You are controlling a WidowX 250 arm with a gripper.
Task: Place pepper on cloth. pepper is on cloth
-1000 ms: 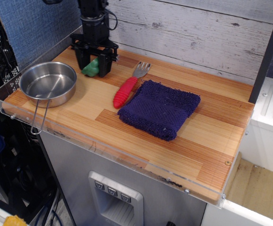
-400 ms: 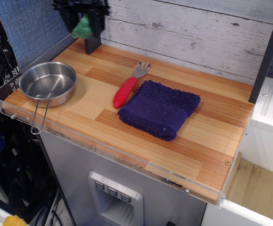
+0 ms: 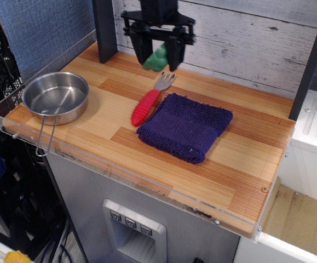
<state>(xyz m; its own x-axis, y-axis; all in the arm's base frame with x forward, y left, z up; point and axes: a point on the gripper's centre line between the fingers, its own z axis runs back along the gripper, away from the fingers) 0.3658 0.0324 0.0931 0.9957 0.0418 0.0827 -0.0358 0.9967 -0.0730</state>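
Observation:
The green pepper (image 3: 157,58) hangs in the air between the black fingers of my gripper (image 3: 158,60), which is shut on it above the back of the wooden board, over the fork's tines. The navy-blue cloth (image 3: 185,126) lies folded on the board to the right and toward the front of the gripper, with nothing on it.
A red-handled fork (image 3: 150,100) lies just left of the cloth. A steel pan (image 3: 56,97) with a wire handle sits at the left end of the wooden board (image 3: 147,148). A dark post (image 3: 104,30) stands at the back left. A clear rim edges the board.
My gripper lifted the pepper off the board at the back left, rose, then carried it to the right, to above the fork's head.

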